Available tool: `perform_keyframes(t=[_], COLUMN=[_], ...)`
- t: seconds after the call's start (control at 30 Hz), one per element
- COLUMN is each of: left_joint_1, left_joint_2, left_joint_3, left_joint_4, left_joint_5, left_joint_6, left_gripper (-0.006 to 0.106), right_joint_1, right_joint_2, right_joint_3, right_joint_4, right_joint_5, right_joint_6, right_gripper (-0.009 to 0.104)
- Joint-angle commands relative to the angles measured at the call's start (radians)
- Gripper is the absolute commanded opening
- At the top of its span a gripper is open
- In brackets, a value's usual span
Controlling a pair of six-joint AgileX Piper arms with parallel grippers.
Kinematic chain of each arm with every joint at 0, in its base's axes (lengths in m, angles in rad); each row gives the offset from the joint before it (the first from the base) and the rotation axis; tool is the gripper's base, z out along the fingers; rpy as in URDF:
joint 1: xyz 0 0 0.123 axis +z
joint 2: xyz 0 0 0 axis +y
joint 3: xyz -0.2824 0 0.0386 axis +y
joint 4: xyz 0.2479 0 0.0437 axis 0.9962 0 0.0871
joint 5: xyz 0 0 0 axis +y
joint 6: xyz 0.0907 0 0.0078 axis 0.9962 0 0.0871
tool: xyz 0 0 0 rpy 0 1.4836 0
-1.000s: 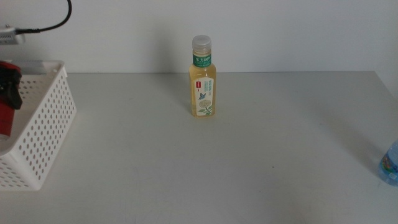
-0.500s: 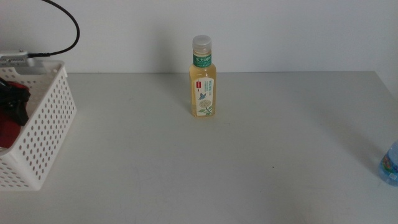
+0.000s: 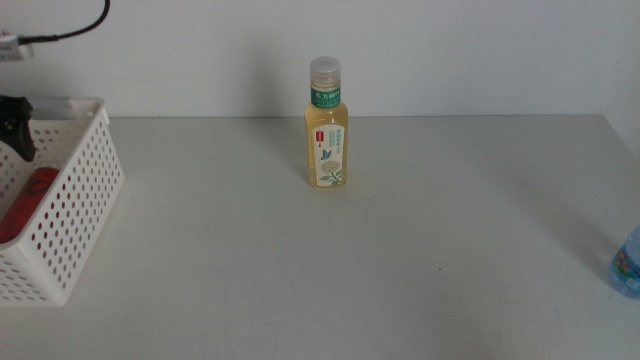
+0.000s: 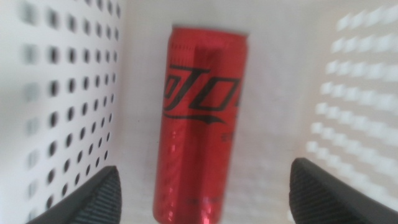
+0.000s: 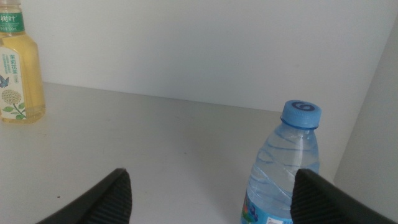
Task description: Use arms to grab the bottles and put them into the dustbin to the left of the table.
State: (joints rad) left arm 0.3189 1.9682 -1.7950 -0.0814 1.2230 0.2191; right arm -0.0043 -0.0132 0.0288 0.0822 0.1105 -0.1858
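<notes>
A red soda can (image 4: 202,124) lies on its side on the floor of the white perforated dustbin (image 3: 75,190); in the middle view the can (image 3: 25,205) shows red behind the wall holes. My left gripper (image 4: 205,174) hangs open above it, apart from the can, and shows as a dark shape (image 3: 15,120) over the bin's rim. The pale-yellow tea bottle (image 3: 327,125) stands upright at the back middle of the table (image 3: 300,270). The blue-capped water bottle (image 5: 283,168) stands at the right edge (image 3: 628,262). My right gripper (image 5: 214,177) waits open beside it, out of the middle view.
A black cable (image 3: 70,30) loops over the bin at the top left. A white wall runs behind the table. The tea bottle (image 5: 18,68) also shows far off in the right wrist view.
The left gripper lowered the red can into the dustbin, let it go and rose to the rim. The can now lies on the bin's floor. Both bottles stayed put.
</notes>
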Motion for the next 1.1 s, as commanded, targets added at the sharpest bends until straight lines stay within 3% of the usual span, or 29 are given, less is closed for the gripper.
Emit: perform_keyframes(t=[0.0,0.4,0.67,0.83,1.07], left_joint_1=[-0.029,-0.345,-0.603,-0.632,-0.632], left_joint_2=[-0.126,-0.491,-0.808,-0.971,-1.009], left_joint_3=[-0.039,0.226,0.737,1.049,1.232], left_joint_4=[-0.052,-0.047,0.227,0.192,0.173], left_joint_5=[0.089,-0.193,-0.794,-1.152,-1.287], left_joint_6=[-0.017,-0.056,-0.256,-0.308,-0.316], left_gripper=[0.091,0.091,0.091,0.091,0.091], right_joint_1=[-0.005,-0.005,-0.005,-0.005,-0.005], right_joint_2=[-0.021,-0.021,-0.021,-0.021,-0.021], right_joint_3=[-0.010,-0.010,-0.010,-0.010,-0.010], right_joint_4=[-0.005,-0.005,-0.005,-0.005,-0.005], right_joint_5=[-0.075,-0.075,-0.075,-0.075,-0.075], right_joint_6=[-0.012,-0.012,-0.012,-0.012,-0.012], right_gripper=[0.065,0.065,0.065,0.065,0.065])
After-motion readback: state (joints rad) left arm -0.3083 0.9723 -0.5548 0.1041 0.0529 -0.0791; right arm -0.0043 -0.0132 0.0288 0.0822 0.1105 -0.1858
